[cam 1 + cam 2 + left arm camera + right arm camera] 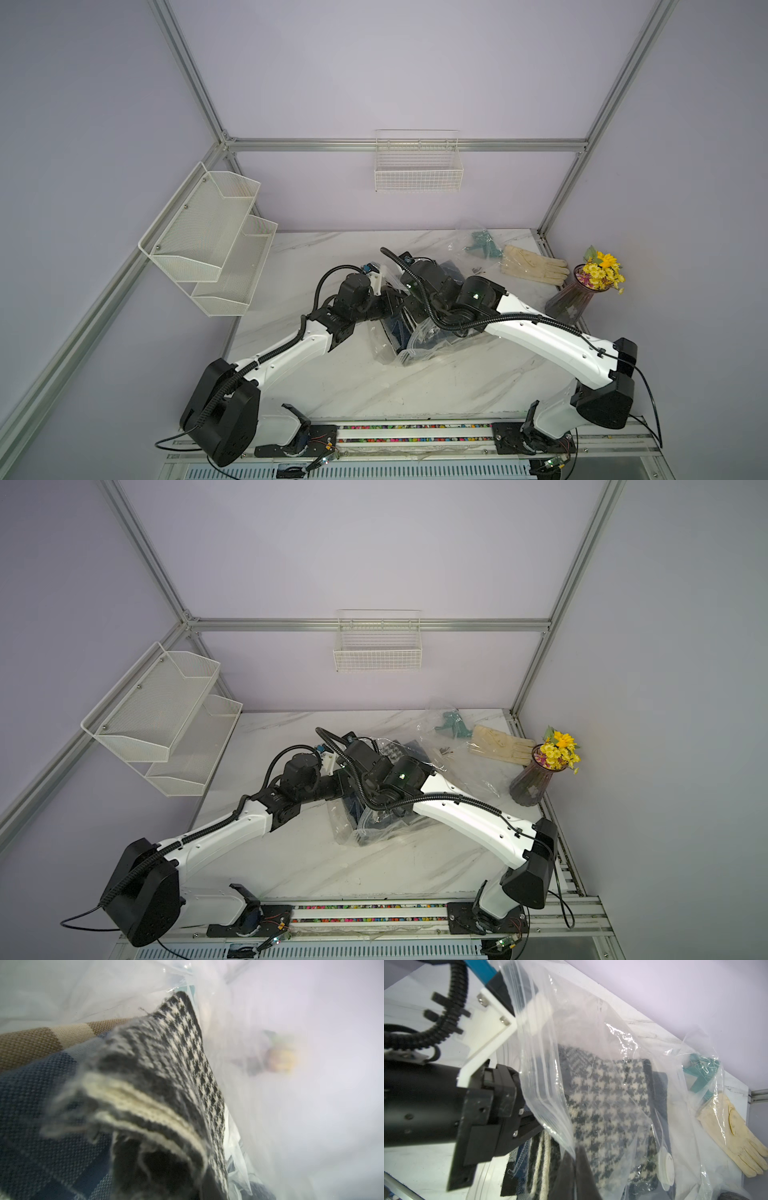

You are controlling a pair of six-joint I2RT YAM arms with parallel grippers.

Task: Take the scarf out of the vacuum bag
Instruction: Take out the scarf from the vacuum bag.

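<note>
The vacuum bag (415, 351) is seen lying crumpled in the middle of the counter (415, 390) in both top views, with both arms bent over it. The scarf (608, 1105), knitted in black and cream houndstooth, is contained in the bag, with its striped end laid at the open mouth. The bag's round white valve cap (666, 1167) is seen on the sheet over the scarf. The left claw (529, 1124) is pushed in at the mouth, its jaws drawn nearly together on the scarf's striped end; in the left wrist view the knit is bunched up close to the lens under the plastic. The right claw (574, 1157) is fully closed, and the upper lip of the bag's mouth is pinched in it and lifted off the scarf. Beyond the bag, toward the back right corner, a smaller clear bag (702, 1070) with a teal item and a cream glove (737, 1136) are laid on the counter, and a vase of yellow flowers (569, 303) is stood near the right edge.
</note>
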